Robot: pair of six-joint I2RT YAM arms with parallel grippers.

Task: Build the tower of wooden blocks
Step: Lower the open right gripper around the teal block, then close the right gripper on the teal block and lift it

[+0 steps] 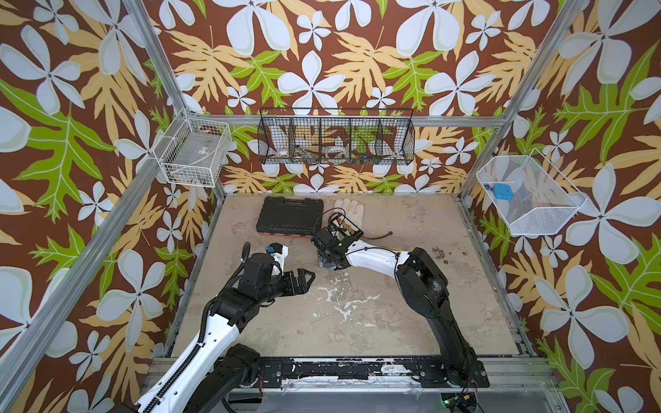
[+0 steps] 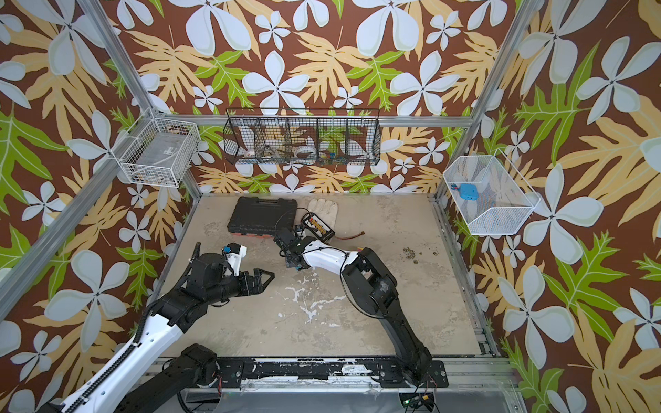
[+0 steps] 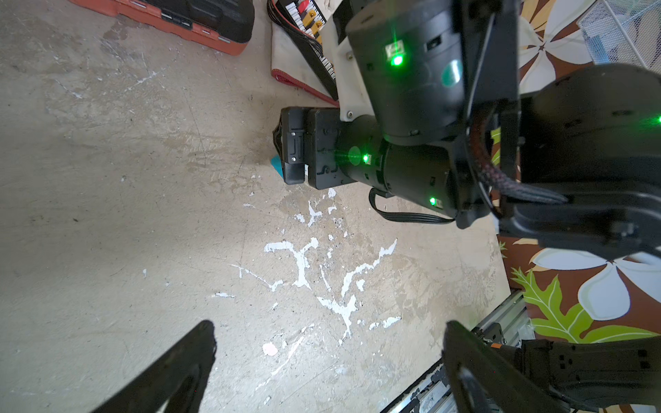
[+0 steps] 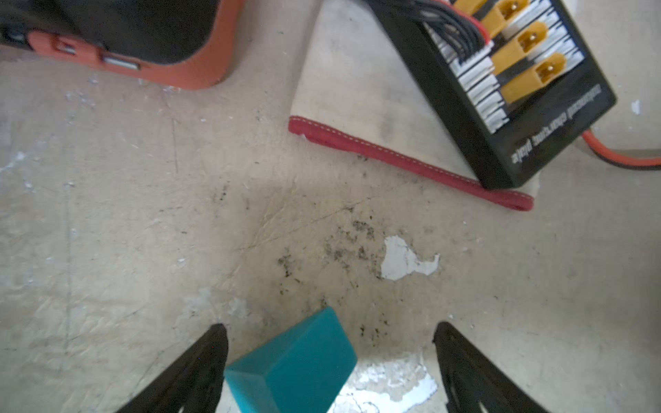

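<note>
A teal wood block point(image 4: 293, 361) lies tilted on the worn tan table, between the fingers of my right gripper point(image 4: 329, 328). The jaws stand open; the block is close to one finger point(image 4: 200, 361) and clear of the other. In both top views the right gripper point(image 1: 327, 262) point(image 2: 295, 262) points down at mid-table and hides the block. From the left wrist view only a teal sliver of the block point(image 3: 276, 165) shows under it. My left gripper point(image 1: 309, 277) point(image 2: 268, 277) point(image 3: 329, 325) hovers open and empty to the left. No tower is in view.
A black tool case point(image 1: 289, 216) point(image 2: 263, 214) point(image 4: 125, 32) with an orange edge lies at the back. Beside it a pale glove point(image 1: 348, 207) point(image 4: 357, 89) carries a black charging plate point(image 1: 345, 225) point(image 4: 500, 107) with a red lead. Wire baskets point(image 1: 336, 137) hang on the walls.
</note>
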